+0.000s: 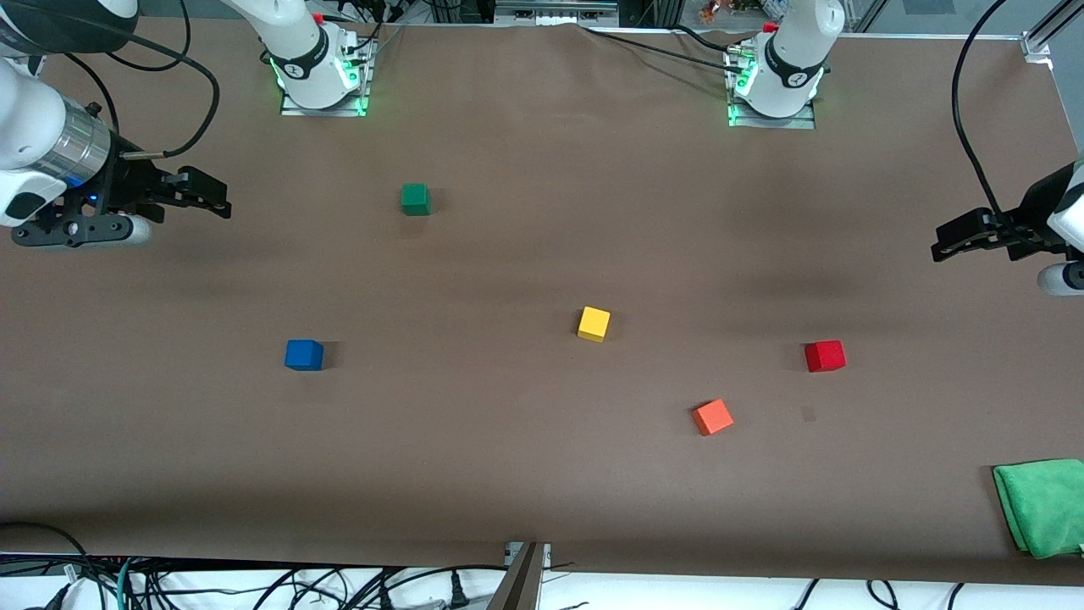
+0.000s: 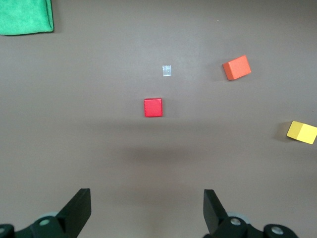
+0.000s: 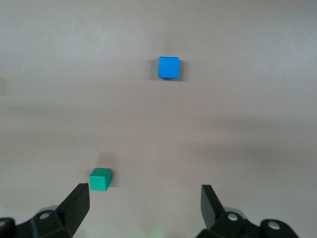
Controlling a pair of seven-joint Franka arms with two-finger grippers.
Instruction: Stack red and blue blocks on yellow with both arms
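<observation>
A: What did the front view show?
B: The yellow cube sat mid-table. The blue cube lay toward the right arm's end, the red cube toward the left arm's end, all well apart. An orange-red cube lay nearer the camera between yellow and red; a dark green cube sat farther off. Both the right gripper and the left gripper hung at the table's ends.

A: And the left wrist view?
B: The left gripper held nothing, jaws wide apart, over bare table near the red cube.

A: The right wrist view?
B: The right gripper was empty too, jaws spread, with the dark green cube just beside one finger and the blue cube well apart.
</observation>
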